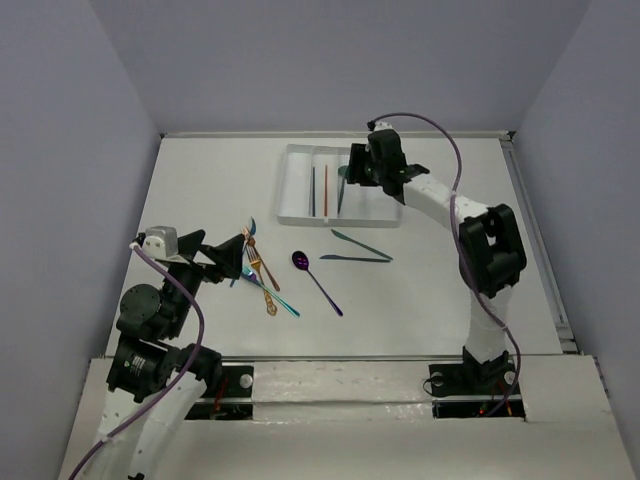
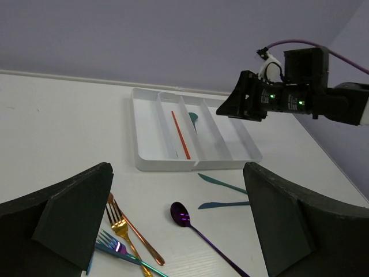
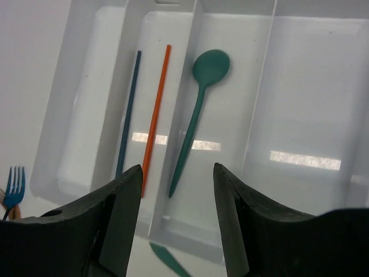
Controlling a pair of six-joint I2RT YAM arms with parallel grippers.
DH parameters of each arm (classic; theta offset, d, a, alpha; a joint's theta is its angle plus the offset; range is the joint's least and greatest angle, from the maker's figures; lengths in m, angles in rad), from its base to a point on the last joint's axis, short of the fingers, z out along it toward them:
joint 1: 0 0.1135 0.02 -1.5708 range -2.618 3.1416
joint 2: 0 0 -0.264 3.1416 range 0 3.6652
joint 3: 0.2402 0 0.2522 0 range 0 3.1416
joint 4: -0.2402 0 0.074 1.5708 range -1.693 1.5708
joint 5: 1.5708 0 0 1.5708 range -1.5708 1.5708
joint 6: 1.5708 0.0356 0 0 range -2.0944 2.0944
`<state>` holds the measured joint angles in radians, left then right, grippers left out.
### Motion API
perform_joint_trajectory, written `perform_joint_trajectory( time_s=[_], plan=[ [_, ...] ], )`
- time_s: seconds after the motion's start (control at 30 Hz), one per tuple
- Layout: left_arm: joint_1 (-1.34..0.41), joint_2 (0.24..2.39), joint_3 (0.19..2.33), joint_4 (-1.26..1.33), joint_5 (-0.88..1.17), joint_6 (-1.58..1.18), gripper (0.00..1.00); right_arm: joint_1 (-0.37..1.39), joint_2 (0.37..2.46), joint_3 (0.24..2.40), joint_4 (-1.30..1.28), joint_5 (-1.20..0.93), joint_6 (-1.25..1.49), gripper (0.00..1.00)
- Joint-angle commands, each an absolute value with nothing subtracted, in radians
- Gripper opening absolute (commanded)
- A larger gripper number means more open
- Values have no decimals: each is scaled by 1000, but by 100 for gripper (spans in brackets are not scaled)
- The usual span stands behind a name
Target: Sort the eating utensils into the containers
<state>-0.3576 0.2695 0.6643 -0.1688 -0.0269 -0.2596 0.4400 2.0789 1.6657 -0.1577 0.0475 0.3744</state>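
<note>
The right hand [image 3: 176, 179] is held above the white tray [image 1: 284, 195], at 12 o'clock on the bench. Its fingers are spread and nothing is pinched between them. Under it a teal spoon [image 3: 191, 124] lies in one compartment. An orange stick [image 3: 155, 115] and a dark stick [image 3: 128, 115] lie in the compartment beside it, at 9 o'clock. The left hand [image 1: 232, 256] is also spread, near the forks [image 1: 262, 275].

On the bench, at 6 o'clock from the tray, two teal knives [image 1: 358, 252] and a purple spoon [image 1: 318, 282] are not yet sorted. These pieces are judged light, stiff and probably slippery. As they lie flat, each is best taken across the thin handle near its middle, so that it does not tilt.
</note>
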Motion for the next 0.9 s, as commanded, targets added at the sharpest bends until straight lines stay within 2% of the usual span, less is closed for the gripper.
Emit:
perform_joint_trajectory(
  time_s=[0.0, 0.17, 0.33, 0.47, 0.87],
  plan=[
    [-357, 273, 684, -123, -18, -258, 99, 576, 1853, 1491, -146, -11, 315, 58],
    [-357, 267, 684, -124, -15, -259, 99, 784, 1682, 1212, -207, 69, 290, 58],
    [-357, 264, 686, -123, -20, -259, 99, 940, 1635, 1085, -255, 124, 342, 58],
    [-357, 267, 686, -124, -25, -259, 99, 1015, 1650, 1057, -282, 159, 379, 58],
    [-348, 268, 684, -124, -12, -259, 99, 1025, 1830, 1135, -256, 219, 382, 52]
  ],
)
